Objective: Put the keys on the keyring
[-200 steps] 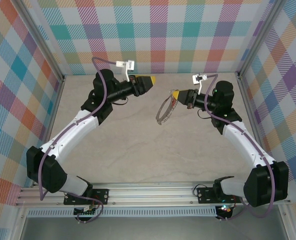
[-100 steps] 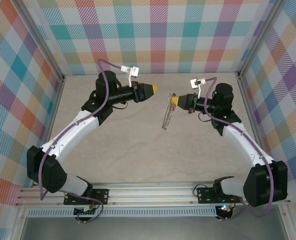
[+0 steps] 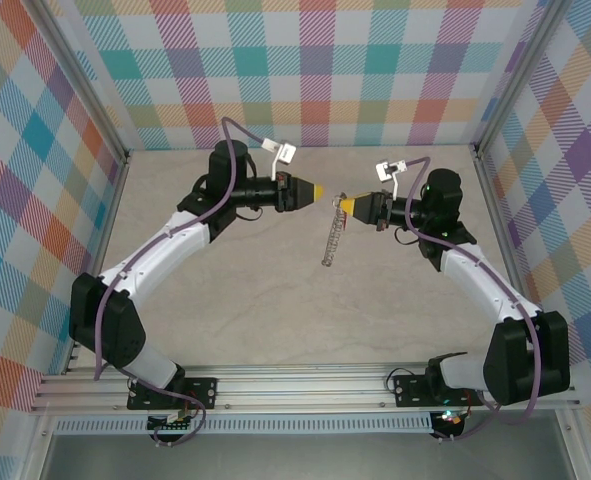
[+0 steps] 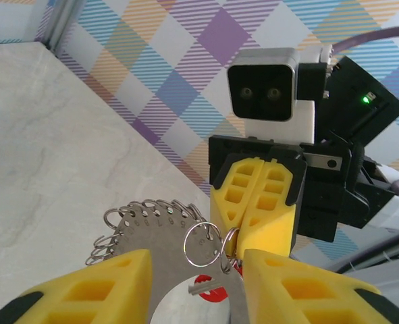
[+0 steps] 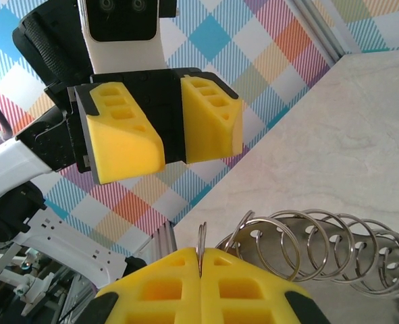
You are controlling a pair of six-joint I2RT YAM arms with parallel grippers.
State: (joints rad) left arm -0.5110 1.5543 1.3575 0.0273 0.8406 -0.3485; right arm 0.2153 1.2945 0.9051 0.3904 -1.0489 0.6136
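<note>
The table (image 3: 275, 300) under me was a pale beige slab with faint marbled veins, matt and evenly lit, the light soft across its whole top. Checked cloth walls shut me in on three sides: the back wall (image 3: 315, 70), the left wall (image 3: 30, 200) and the right wall (image 3: 570, 190), all in pastel squares of teal, orange, purple, yellow and pink crossed with white stripes. Silver metal posts (image 3: 87, 90) ran up the corners where the walls met. At the near edge lay a ribbed aluminium rail (image 3: 305, 385), and below it a plain grey panel (image 3: 305, 455).
</note>
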